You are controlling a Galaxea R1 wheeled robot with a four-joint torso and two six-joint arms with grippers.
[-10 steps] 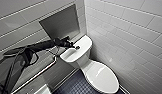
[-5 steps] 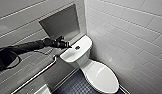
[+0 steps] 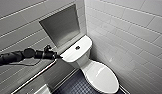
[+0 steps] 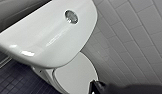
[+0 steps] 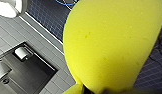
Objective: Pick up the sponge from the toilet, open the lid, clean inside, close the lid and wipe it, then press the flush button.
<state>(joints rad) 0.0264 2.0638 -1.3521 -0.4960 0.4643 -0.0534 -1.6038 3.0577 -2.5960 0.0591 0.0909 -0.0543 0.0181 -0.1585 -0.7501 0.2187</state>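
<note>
Right up against the right wrist camera, the sponge [image 5: 109, 45] looms bright yellow, held off the floor and pinched at one edge by the right gripper [image 5: 85, 91], of which just a dark sliver peeks out. The sponge is cut off by the frame, so its long axis is hard to call; one rounded side bulges against the dark floor tiles [image 5: 44, 15] and a recessed paper holder [image 5: 22, 53]. Over at the toilet [image 3: 83, 63], the lid [image 3: 103, 77] is down and the flush button [image 3: 77, 47] sits on the tank top [image 3: 72, 53]. The left gripper [image 3: 57, 56] hovers just beside the tank's end, above the grab rail [image 3: 34, 76]. Its jaws are together.
</note>
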